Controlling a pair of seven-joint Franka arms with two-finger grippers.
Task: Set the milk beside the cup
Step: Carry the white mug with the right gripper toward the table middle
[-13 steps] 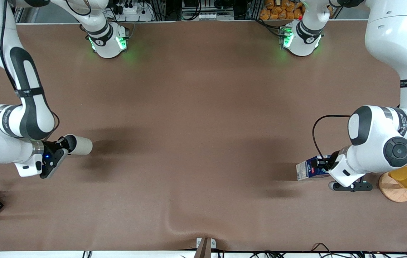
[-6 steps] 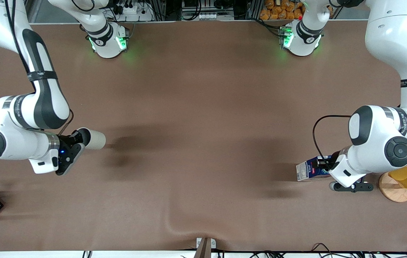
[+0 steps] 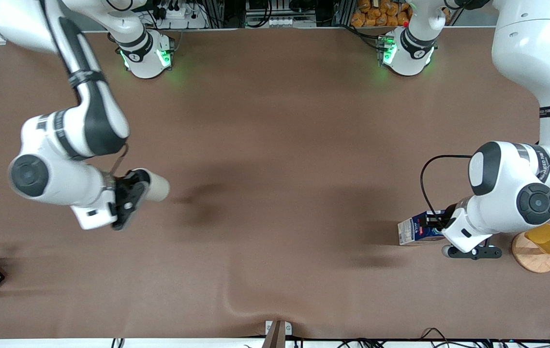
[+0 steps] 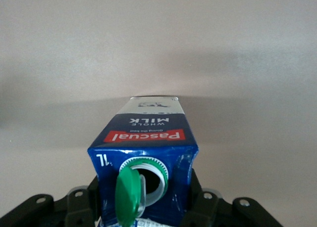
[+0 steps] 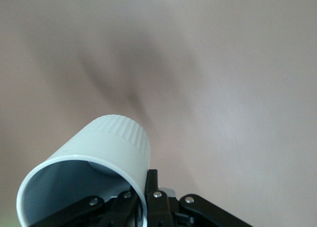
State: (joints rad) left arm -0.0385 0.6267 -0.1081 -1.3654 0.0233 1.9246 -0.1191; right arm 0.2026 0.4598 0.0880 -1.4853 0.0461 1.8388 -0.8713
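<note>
Left gripper (image 3: 430,223) is clamped on the milk (image 3: 415,230) at its gable end, fingers either side of the carton just under the cap. Carton sits low at the left arm's end of the table, base pointing toward the middle; I can't tell if it's touching the surface or just above it. Gripping the top end keeps the base free to be set down, my read. In the left wrist view the milk (image 4: 146,153) is a square-section paperboard box, glossy dark blue with a red label band, white lower body, green screw cap flipped open on a ribbed white spout.

Right gripper (image 3: 132,189) is pinching the cup (image 3: 155,185) by its rim wall, one finger (image 5: 151,187) outside, the other hidden. It's in the air over the table (image 3: 275,145) toward the right arm's end, cup roughly upright, base down. Cup (image 5: 89,172) is smooth pale grey-white with fine ribbing round the base and a grey interior; handle not visible.

The two are well apart, so the cup likely needs placing first

Table cover is matte brown with a ripple near the front edge
</note>
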